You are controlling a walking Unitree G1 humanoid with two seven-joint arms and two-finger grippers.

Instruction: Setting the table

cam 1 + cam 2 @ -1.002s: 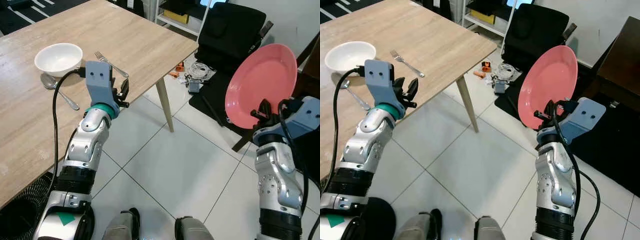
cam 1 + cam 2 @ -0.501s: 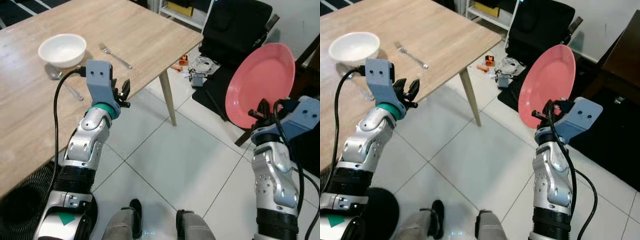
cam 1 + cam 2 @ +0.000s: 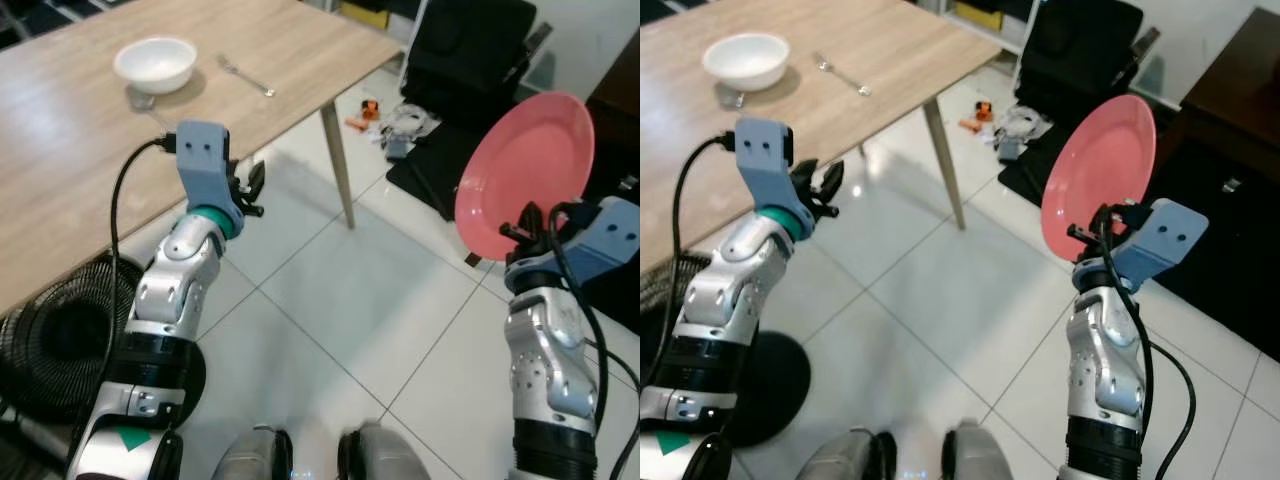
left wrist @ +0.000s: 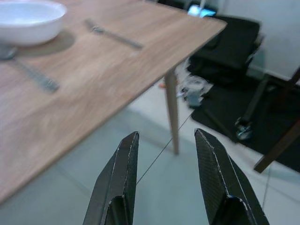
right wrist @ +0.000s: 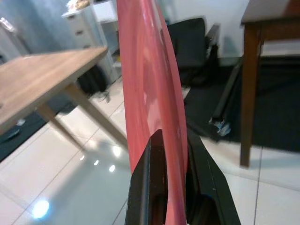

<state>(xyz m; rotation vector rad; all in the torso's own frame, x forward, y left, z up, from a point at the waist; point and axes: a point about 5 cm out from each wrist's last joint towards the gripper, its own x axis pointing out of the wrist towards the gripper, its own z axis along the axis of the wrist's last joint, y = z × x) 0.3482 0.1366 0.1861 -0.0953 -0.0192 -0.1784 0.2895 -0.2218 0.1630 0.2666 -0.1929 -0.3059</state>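
Gripping a pink plate (image 3: 526, 170) upright by its lower rim, the right gripper (image 3: 528, 226) is holding it over the tiled floor, well apart from the table (image 3: 70, 120). Left gripper (image 3: 252, 185) is hovering beside the table edge, jaws spread, empty. Bowl (image 3: 155, 63), fork (image 3: 245, 77) and spoon (image 4: 28, 68) are lying on the table.

Open tiled floor (image 3: 340, 300) fills the middle of the frame, free between both arms. At upper left the wooden table (image 3: 90, 150) has bare top along its near edge; a white bowl (image 3: 155, 63), spoon and fork (image 3: 245, 76) occupy its far part. The table leg (image 3: 335, 165) stands at centre top. A black chair (image 3: 470, 60) and cable clutter (image 3: 395, 130) block the upper right.
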